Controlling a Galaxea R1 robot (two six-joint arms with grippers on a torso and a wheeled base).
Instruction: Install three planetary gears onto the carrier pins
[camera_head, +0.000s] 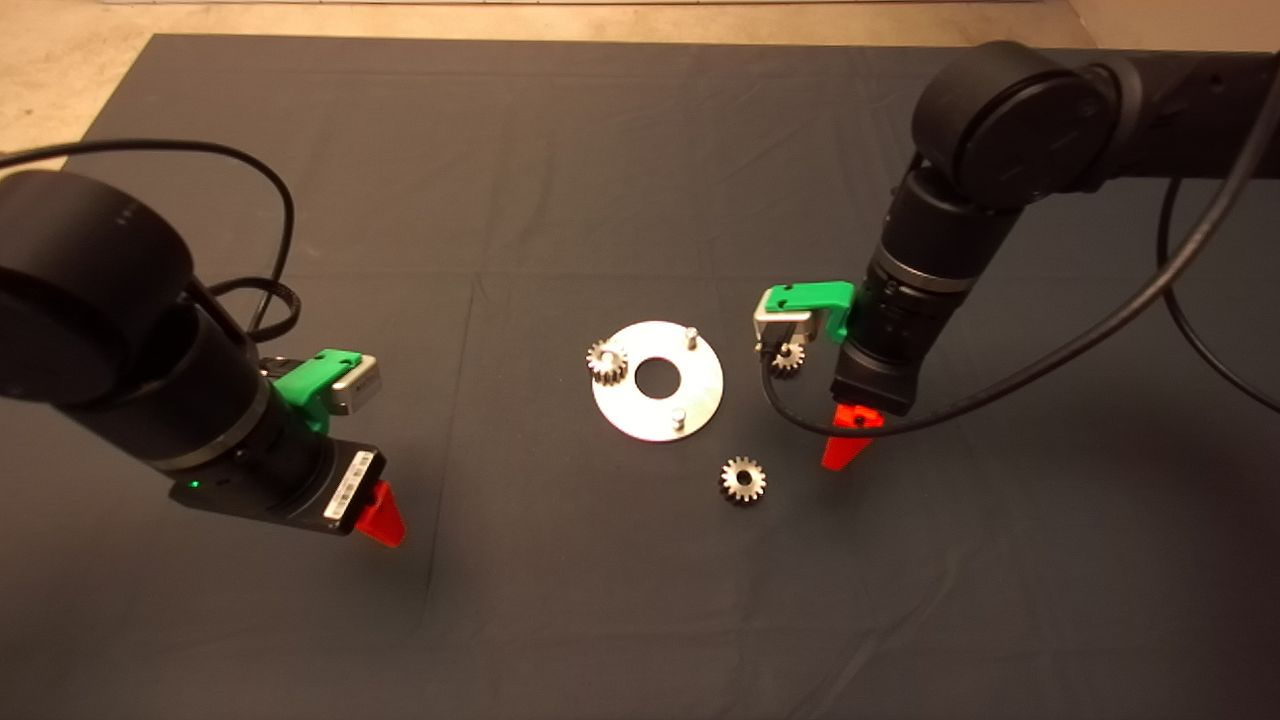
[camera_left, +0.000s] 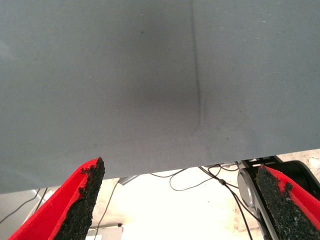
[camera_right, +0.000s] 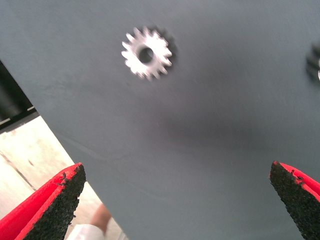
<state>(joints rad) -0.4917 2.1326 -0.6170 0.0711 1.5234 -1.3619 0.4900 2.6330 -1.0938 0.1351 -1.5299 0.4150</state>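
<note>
The shiny round disc (camera_head: 700, 385) lies mid-mat. Two bare carrier pins (camera_head: 690, 337) (camera_head: 678, 419) stand on it. One planetary gear (camera_head: 606, 360) sits at the disc's left rim, where the third pin is hidden. A second gear (camera_head: 743, 479) lies flat on the mat in front of the disc and to its right. A third gear (camera_head: 787, 357) lies right of the disc, partly hidden under the right wrist camera. My right gripper (camera_head: 845, 450) hovers right of the second gear, open and empty (camera_right: 175, 210); a gear (camera_right: 147, 53) shows ahead of it. My left gripper (camera_head: 383, 515) is open and empty over bare mat at the left (camera_left: 182, 205).
The dark mat (camera_head: 560, 180) covers the table. Black cables (camera_head: 1000, 395) hang from the right arm over the mat. In the left wrist view, floor and cables (camera_left: 210, 175) show past the mat's edge. In the right wrist view, pale floor (camera_right: 25, 150) shows past the edge.
</note>
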